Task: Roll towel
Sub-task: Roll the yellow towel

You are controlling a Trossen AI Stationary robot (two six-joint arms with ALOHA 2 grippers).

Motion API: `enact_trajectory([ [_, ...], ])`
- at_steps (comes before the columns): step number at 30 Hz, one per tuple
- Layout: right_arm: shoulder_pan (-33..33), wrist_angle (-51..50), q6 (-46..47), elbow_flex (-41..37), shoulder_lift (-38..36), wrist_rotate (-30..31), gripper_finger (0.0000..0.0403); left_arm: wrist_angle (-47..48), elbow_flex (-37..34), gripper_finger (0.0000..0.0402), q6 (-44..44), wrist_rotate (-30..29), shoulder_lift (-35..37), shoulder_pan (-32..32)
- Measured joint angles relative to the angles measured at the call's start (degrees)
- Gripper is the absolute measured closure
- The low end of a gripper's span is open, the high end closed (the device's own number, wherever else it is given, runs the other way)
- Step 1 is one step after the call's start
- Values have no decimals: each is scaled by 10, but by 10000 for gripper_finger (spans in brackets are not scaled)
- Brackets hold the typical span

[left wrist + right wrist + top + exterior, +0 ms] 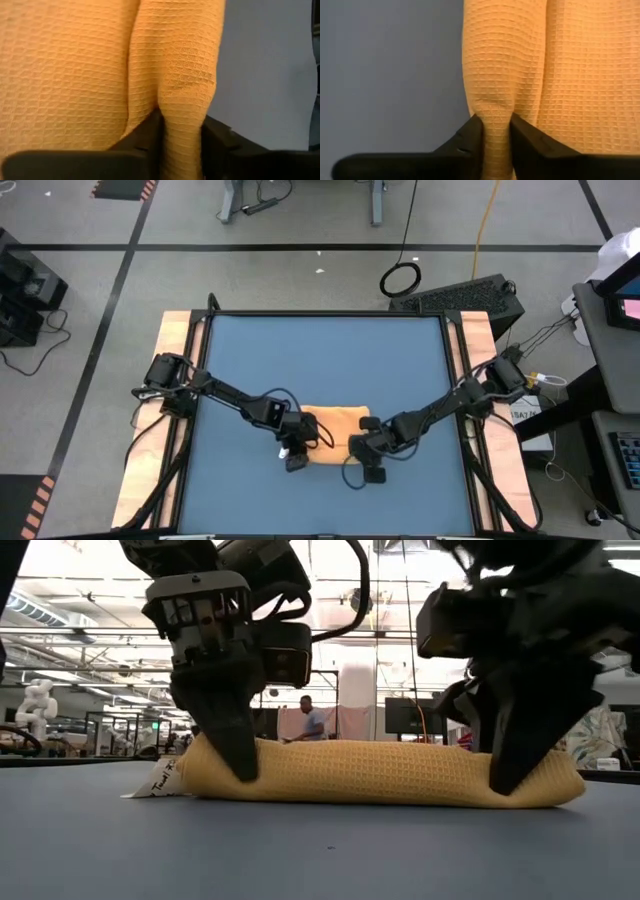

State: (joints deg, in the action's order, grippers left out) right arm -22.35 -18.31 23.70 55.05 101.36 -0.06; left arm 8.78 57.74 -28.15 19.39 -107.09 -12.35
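The jaws of both grippers are pinched on a fold of the towel (380, 772): the left gripper (182, 145) near its tagged end, the right gripper (495, 135) near the other. The towel lies, seemingly partly rolled, on the blue surface (330, 360).

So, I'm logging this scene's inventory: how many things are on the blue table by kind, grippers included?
Towel, orange-yellow: 1
White tag on the towel: 1
Grippers, left gripper and right gripper, each pinching a fold of the towel: 2
Total: 4
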Motion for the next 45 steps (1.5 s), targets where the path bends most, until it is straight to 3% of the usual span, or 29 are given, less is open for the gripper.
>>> enact_trajectory([
  [5, 33, 1, -35, 0, 0, -61, 363, 21, 0, 202, 26, 1, 22, 0],
  [11, 78, -5, -49, -1, 0, -137, 377, 69, -1, 129, 60, -54, 108, -1],
  [15, 103, -1, -52, -6, 0, -164, 373, 62, -1, 120, 74, -171, 144, -53],
  [18, 122, 0, -56, -10, 0, -186, 373, 29, -1, 119, 98, -296, 143, -114],
  [23, 144, 1, -64, -12, 0, -218, 374, -8, 0, 119, 151, -476, 99, -191],
  [25, 150, 1, -63, -12, 1, -226, 372, -23, 0, 119, 165, -523, 76, -205],
  [29, 159, 1, -58, -12, 1, -240, 372, -28, 0, 114, 169, -547, 37, -214],
  [40, 159, 0, -48, -12, 1, -244, 372, -33, 0, 113, 166, -534, -26, -205],
  [45, 159, 0, -43, -12, 1, -243, 372, -30, 0, 143, 150, -528, -29, -200],
])
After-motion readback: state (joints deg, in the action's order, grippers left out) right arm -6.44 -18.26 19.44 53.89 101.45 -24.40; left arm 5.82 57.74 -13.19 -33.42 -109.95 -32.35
